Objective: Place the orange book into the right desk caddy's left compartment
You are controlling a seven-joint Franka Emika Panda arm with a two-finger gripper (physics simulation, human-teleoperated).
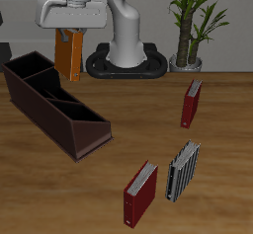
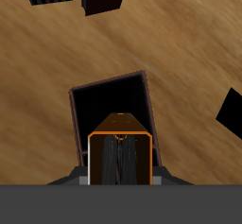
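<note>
My gripper (image 1: 69, 33) is shut on the orange book (image 1: 70, 54), which hangs upright in the air above the front half of the right desk caddy (image 1: 59, 108). This caddy is a long dark maroon open box with inner dividers, running diagonally across the table. In the wrist view the orange book (image 2: 121, 145) sits between my gripper (image 2: 121, 166) fingers. One dark open compartment of the caddy (image 2: 106, 97) lies straight below the book. The book's lower edge is still above the caddy's rim.
A dark red book (image 1: 192, 103) stands farther back near the potted plant (image 1: 194, 21). Another dark red book (image 1: 140, 194) and a grey striped book (image 1: 183, 170) stand near the table's front edge. The robot base (image 1: 128, 50) is behind the caddy.
</note>
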